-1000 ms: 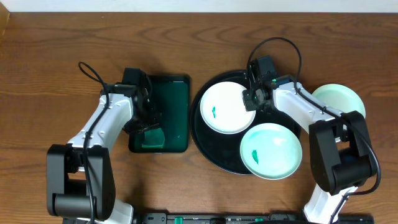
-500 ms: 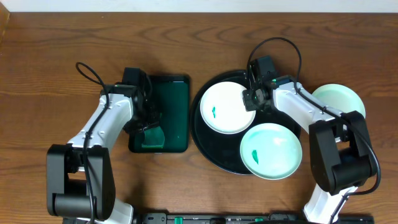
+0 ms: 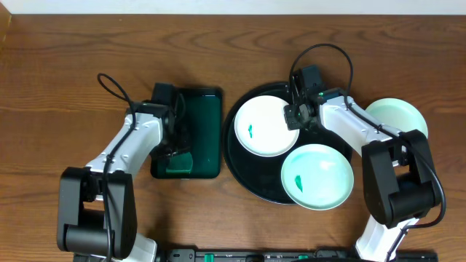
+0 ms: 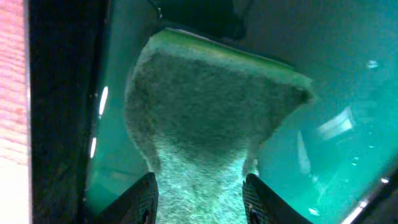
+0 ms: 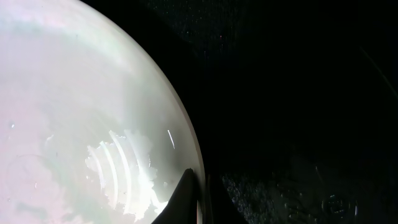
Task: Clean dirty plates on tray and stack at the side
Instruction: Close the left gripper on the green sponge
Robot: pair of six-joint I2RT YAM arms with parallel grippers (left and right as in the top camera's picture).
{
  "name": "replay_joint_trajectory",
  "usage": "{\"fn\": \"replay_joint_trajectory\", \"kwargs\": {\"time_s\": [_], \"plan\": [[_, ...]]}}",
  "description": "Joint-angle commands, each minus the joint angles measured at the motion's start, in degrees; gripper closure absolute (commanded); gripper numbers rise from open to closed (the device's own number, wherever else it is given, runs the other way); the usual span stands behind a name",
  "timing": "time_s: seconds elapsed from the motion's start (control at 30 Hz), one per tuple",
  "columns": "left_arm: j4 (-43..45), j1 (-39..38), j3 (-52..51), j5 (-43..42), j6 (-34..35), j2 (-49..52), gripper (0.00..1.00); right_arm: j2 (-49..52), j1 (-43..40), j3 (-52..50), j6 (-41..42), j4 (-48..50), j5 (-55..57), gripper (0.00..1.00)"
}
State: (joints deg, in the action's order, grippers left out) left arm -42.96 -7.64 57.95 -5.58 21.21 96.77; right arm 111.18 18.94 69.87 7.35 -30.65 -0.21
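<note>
The left fingers (image 4: 144,202) are squeezing a sponge (image 4: 205,118) by its near end, and its broad pad is resting in the green tray (image 3: 206,124), probably where it is being wetted or parked between wipes. The right fingers (image 5: 186,199) are pinching the right rim of the white plate (image 3: 263,125), with the rim running into the narrow gap between them. Holding it at the edge is leaving the plate's face open for wiping and steadying it against sliding. That plate is lying in the upper left of the black tray (image 3: 240,171), with a green smear (image 3: 250,132) showing on it. The mint plate (image 3: 317,177) is sitting at the tray's lower right, reaching over the rim, and is also smeared. A third plate (image 3: 399,116) is resting on the counter (image 3: 73,73) right of the tray, looking clean and likely starting the stack. The sponge now needs carrying across to the held plate.
</note>
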Motion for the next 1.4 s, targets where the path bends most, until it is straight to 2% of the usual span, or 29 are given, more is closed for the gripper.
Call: {"fn": "replay_joint_trajectory", "kwargs": {"time_s": [0.0,0.1,0.37,0.4,0.47,0.57,0.6,0.63,0.7,0.87,1.0,1.37], "plan": [[0.74,-0.07,-1.75,2.01,0.59,0.35,0.53,0.11,0.57,0.42,-0.37,0.07,1.22,0.99],[2.05,-0.11,-3.23,1.99,0.55,0.35,0.51,0.11,0.57,0.42,-0.37,0.07,1.22,0.99],[7.85,-0.11,-7.91,1.97,0.55,0.35,0.51,0.11,0.57,0.42,-0.37,0.07,1.22,0.99],[8.09,-0.11,-8.11,1.97,0.55,0.35,0.55,0.09,0.57,0.42,-0.37,0.07,1.22,0.99],[8.11,-0.11,-8.09,1.97,0.55,0.31,0.71,0.11,0.57,0.42,-0.37,0.07,1.22,0.99],[7.98,-0.11,-7.82,1.97,0.52,0.02,0.74,0.11,0.57,0.42,-0.37,0.07,1.22,0.99],[7.89,-0.11,-7.67,1.97,0.52,-0.02,0.7,0.11,0.57,0.42,-0.37,0.07,1.25,0.99],[7.48,-0.11,-7.3,2.01,0.5,-0.22,0.61,0.09,0.57,0.42,-0.37,0.07,1.25,0.99],[6.36,-0.11,-6.29,2.01,0.48,-0.57,0.52,0.11,0.57,0.42,-0.37,0.04,1.22,0.99],[2.95,-0.11,-2.69,2.01,0.5,-2.23,0.51,0.11,0.57,0.42,-0.37,0.07,1.25,0.99],[2.67,-0.11,-1.88,2.01,0.5,-4.5,0.43,0.11,0.57,0.42,-0.37,0.04,1.22,0.99],[2.56,-0.61,-3.43,1.99,0.52,-5.42,0.42,0.11,0.57,0.42,-0.37,0.04,1.22,0.99]]}}
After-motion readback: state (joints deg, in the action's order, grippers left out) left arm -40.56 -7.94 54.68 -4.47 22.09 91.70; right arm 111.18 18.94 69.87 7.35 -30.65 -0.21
